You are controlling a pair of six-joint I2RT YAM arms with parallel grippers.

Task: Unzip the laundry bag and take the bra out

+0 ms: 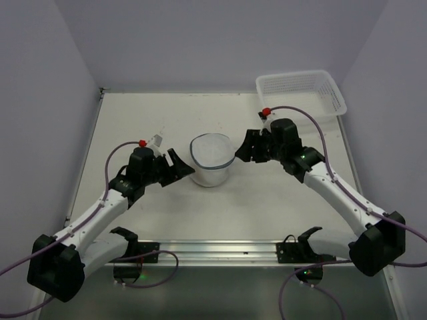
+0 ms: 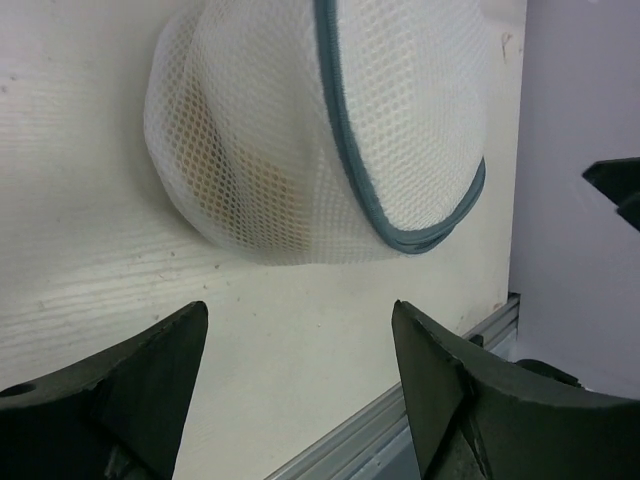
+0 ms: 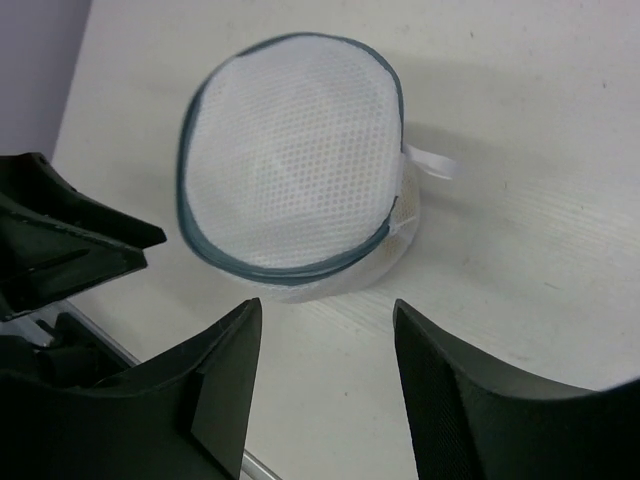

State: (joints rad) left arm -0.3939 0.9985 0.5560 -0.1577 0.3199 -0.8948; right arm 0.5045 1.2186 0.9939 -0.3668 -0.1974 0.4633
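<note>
The laundry bag (image 1: 212,159) is a small round white mesh pouch with a dark blue-grey zipper line round its rim, standing mid-table. It also shows in the left wrist view (image 2: 300,140) and the right wrist view (image 3: 290,165), zipped shut, with something pale beige showing faintly through the mesh. A white fabric tab (image 3: 432,162) sticks out at its side. My left gripper (image 1: 179,165) is open and empty just left of the bag. My right gripper (image 1: 245,148) is open and empty just right of it. The bra is hidden inside the bag.
A white plastic lattice basket (image 1: 301,93) stands at the back right corner of the table. A metal rail (image 1: 213,251) runs along the near edge between the arm bases. Purple walls close in the table on three sides.
</note>
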